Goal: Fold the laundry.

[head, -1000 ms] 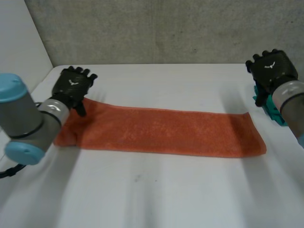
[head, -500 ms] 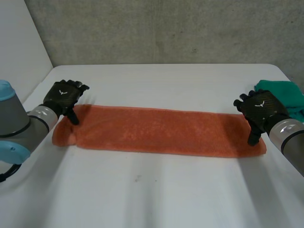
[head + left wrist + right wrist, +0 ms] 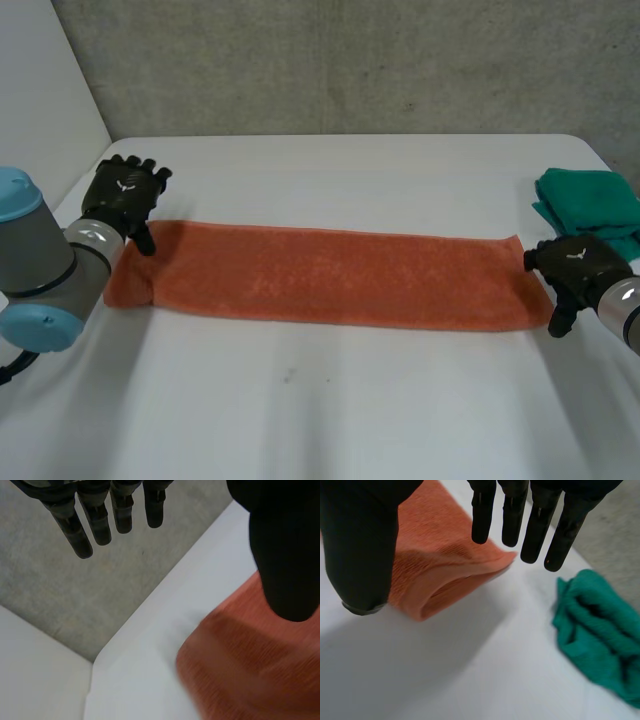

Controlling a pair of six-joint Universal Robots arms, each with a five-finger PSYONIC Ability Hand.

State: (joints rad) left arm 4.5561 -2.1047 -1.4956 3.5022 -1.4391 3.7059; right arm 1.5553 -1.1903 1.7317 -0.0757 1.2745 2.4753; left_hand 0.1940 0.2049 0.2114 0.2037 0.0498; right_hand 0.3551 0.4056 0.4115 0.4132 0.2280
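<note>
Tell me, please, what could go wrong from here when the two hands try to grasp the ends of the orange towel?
1. The orange towel shows stacked layers at the end by the open right hand; a pinch may catch only the top layer.
2. The green cloth lies close beside that hand and could be snagged.
3. The open left hand has only its thumb over the towel's other end, so its grasp may miss.

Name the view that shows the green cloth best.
Right wrist view: the green cloth lies close, its folds plain. The head view has it small, beyond the right robot hand. The left wrist view faces the orange towel instead.
</note>
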